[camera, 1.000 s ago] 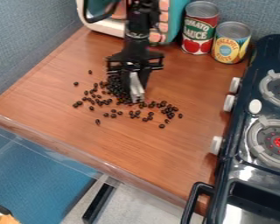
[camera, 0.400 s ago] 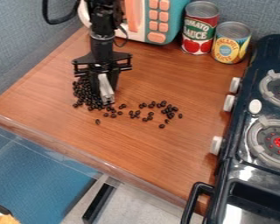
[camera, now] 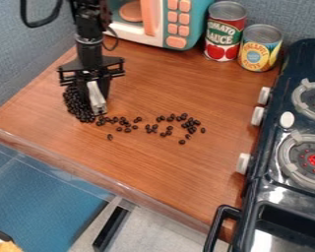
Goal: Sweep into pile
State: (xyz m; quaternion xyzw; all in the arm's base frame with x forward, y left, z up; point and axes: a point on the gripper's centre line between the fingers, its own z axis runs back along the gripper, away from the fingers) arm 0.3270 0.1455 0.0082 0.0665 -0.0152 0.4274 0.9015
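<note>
My gripper [camera: 98,109] hangs low over the left part of the wooden counter, holding a pale, silvery strip-like tool [camera: 96,97] that points down to the surface. Dark beans [camera: 75,104] are bunched against the left side of the gripper, partly hidden behind it. A loose trail of beans [camera: 124,121] runs right from the tool's lower end, and a scattered group [camera: 184,123] lies at the middle of the counter. One bean [camera: 110,137] sits apart, nearer the front edge.
A toy microwave [camera: 176,24] stands at the back, with a red can [camera: 224,34] and a yellow can [camera: 259,49] beside it. The dark toy stove [camera: 278,162] borders the right side. The counter's front edge [camera: 108,179] slants down to the right.
The gripper and its tool have moved left across the counter, and the bunched beans have shifted left with them. The scattered beans at the middle have stayed put.
</note>
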